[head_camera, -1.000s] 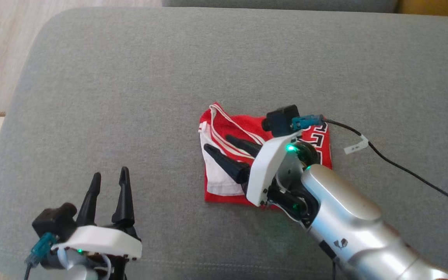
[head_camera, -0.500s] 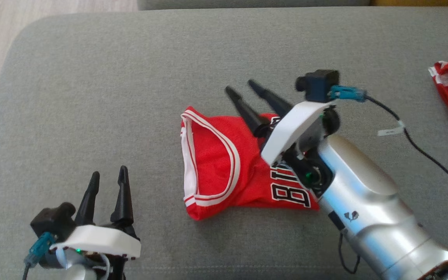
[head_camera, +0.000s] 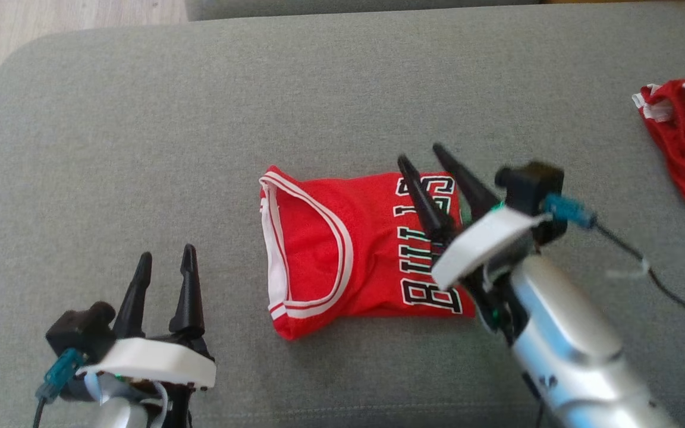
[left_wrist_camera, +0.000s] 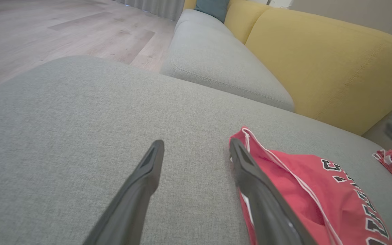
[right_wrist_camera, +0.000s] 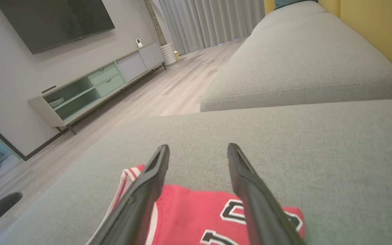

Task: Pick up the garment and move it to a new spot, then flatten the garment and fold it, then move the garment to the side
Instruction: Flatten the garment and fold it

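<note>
1. Comparing w/ 1 s ago: the garment (head_camera: 348, 255) was a tighter bundle w/ white inner side showing and the right claw (head_camera: 422, 153) down on it. Now it lies wider, red side up, w/ lettering readable across its right half and the striped opening at its left end.
2. Head cam has shifted too, so position in the picture is no fair guide. The 2nd red cloth (head_camera: 684, 148) at far right shows more now b/c of that, not b/c it moved.
3. Right claw: lifted off, fingers spread wide, nothing between them. It hovers over the lettered end, tips pointing past the garment's far edge. Right wrist view agrees: the lettered red cloth shows between the fingers, w/ bare sofa cushion only up by the tips.
4. Left claw (head_camera: 166, 252): wide open, empty, low-left over the cushion, apart from the garment. No change over the last sec.
5. Garment location: mid cushion, lying fairly flat, well apart from the 2nd red cloth.
6. Meaning, as I read it: a fold or flip was just let go, so the fold stage looks at or near done, though the near-left corner bunches a bit. Prob. what's left is to regrasp and shift the garment to the side.
</note>
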Robot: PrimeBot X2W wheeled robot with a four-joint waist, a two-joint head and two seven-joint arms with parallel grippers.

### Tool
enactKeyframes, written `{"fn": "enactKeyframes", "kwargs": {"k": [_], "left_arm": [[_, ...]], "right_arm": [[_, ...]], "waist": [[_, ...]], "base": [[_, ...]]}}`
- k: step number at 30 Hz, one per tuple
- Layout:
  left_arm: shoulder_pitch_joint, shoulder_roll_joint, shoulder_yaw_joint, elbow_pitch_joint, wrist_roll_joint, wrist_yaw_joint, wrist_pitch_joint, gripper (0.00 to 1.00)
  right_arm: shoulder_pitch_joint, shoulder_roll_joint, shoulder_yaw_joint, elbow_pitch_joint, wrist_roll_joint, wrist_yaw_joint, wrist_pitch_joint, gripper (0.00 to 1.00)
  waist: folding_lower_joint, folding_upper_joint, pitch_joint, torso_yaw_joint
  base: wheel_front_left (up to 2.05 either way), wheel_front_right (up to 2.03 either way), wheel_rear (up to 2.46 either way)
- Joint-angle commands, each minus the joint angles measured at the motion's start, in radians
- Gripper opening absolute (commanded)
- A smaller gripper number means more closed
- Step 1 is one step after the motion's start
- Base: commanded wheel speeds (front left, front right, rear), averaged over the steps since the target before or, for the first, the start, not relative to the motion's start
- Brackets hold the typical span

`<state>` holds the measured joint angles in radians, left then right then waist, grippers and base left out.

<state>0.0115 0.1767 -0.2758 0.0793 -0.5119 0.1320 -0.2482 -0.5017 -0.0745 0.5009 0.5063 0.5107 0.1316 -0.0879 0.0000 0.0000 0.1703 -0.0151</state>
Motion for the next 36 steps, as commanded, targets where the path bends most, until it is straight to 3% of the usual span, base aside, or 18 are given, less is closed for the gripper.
{"fn": "enactKeyframes", "kwargs": {"k": [1,5,17,24,36], "left_arm": [[-0.042,0.016,0.034,-0.033,0.007,0.000,-0.011,1.00],[-0.044,0.016,0.032,-0.034,0.007,0.000,-0.012,1.00],[-0.051,0.014,0.029,-0.040,0.009,0.005,-0.012,1.00],[-0.058,0.010,0.032,-0.041,0.008,0.006,-0.012,1.00],[-0.056,0.004,0.034,-0.042,0.011,0.005,-0.013,1.00]], "right_arm": [[0.012,0.024,0.006,-0.050,-0.025,-0.001,-0.023,0.42],[0.088,0.024,0.034,-0.063,-0.073,-0.001,-0.037,0.00],[0.152,0.024,0.170,0.024,-0.110,-0.001,-0.007,0.00],[0.106,0.024,0.260,0.099,-0.062,-0.001,-0.003,0.00],[0.011,0.024,0.501,0.115,0.051,-0.001,0.019,0.00]], "waist": [[0.0000,0.0000,0.001,0.002],[0.0000,0.0000,0.003,0.015],[0.0000,0.0000,0.023,0.086],[0.0000,0.0000,0.031,0.130],[0.0000,0.0000,0.043,0.153]], "base": [[0.00,0.00,0.00],[0.00,0.00,0.00],[0.00,0.00,0.00],[0.00,0.00,0.00],[0.00,0.00,0.00]]}}
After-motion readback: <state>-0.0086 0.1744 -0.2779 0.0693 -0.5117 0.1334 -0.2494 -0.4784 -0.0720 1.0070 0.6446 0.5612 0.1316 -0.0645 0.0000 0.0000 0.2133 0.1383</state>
